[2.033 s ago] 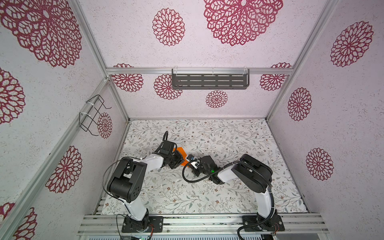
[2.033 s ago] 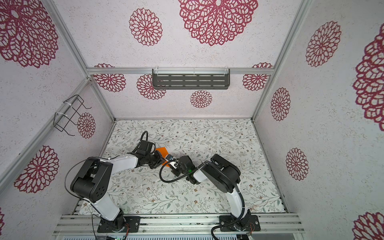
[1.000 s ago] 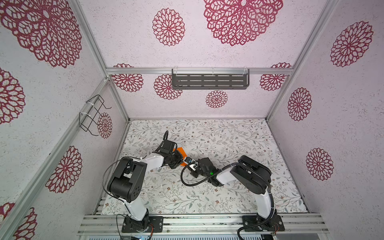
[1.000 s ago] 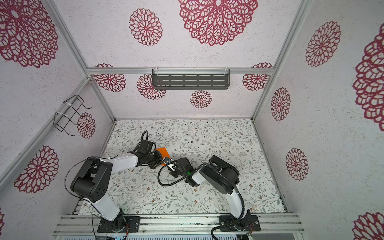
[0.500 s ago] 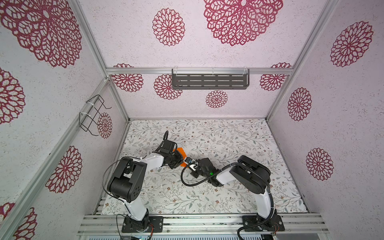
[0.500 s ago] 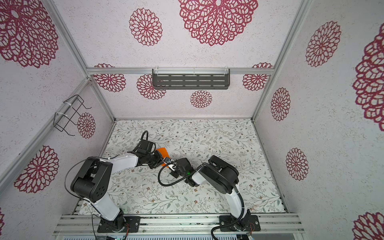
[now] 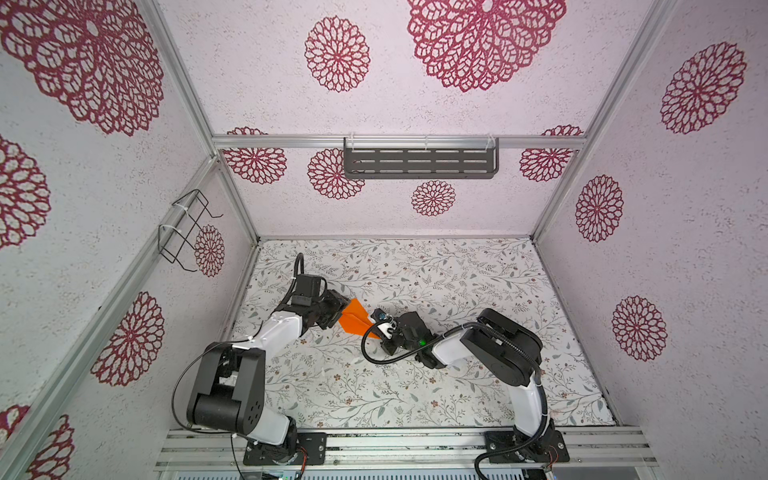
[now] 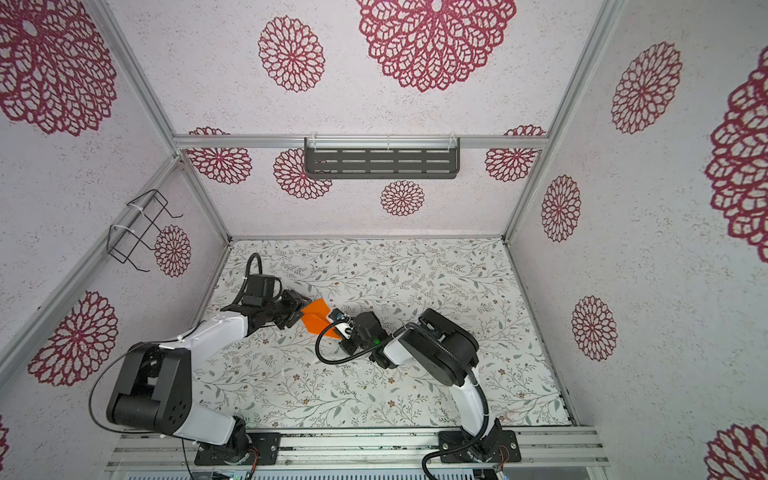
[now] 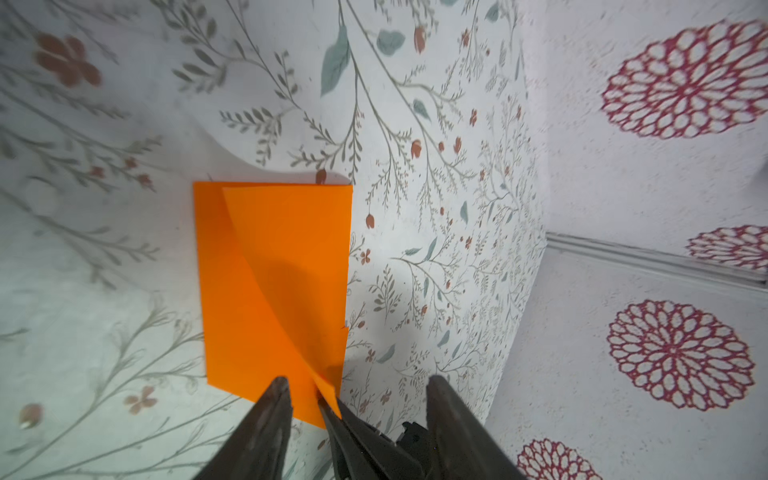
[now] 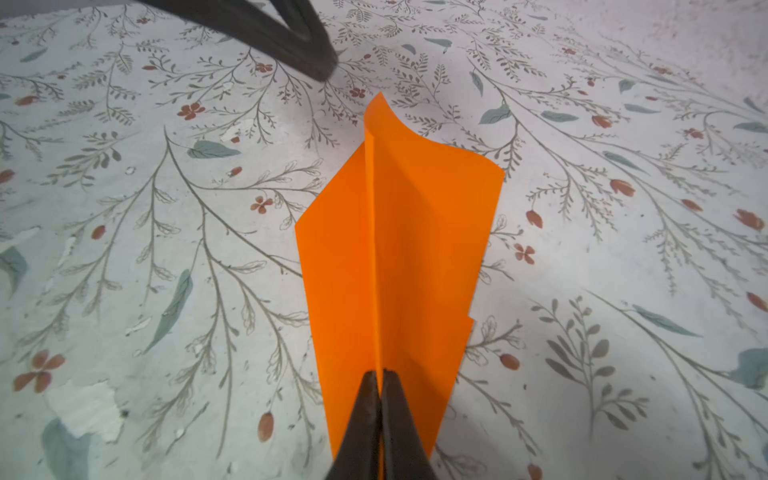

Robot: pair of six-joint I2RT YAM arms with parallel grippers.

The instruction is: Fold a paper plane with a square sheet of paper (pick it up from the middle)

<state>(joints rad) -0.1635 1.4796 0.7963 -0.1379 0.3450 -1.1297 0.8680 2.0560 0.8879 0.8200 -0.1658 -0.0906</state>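
Observation:
The square sheet of paper is now a folded orange dart, the paper plane (image 7: 355, 320) (image 8: 316, 318), lying on the floral table between my two grippers. My right gripper (image 10: 379, 372) (image 7: 380, 326) is shut on the raised centre crease at one end of the plane (image 10: 415, 249). At the opposite end my left gripper (image 9: 355, 384) (image 7: 344, 309) stands open. Its spread fingers are raised clear of the plane (image 9: 270, 291). One wing curls up off the table.
The floral table cover (image 7: 415, 395) spreads to the right and front of the arms. A black slotted shelf (image 7: 419, 163) hangs on the back wall and a wire rack (image 7: 185, 230) on the left wall. An aluminium rail (image 7: 395, 442) runs along the front edge.
My left gripper has opened and let go of its end of the plane. My right gripper has moved in slightly and closed on the centre crease.

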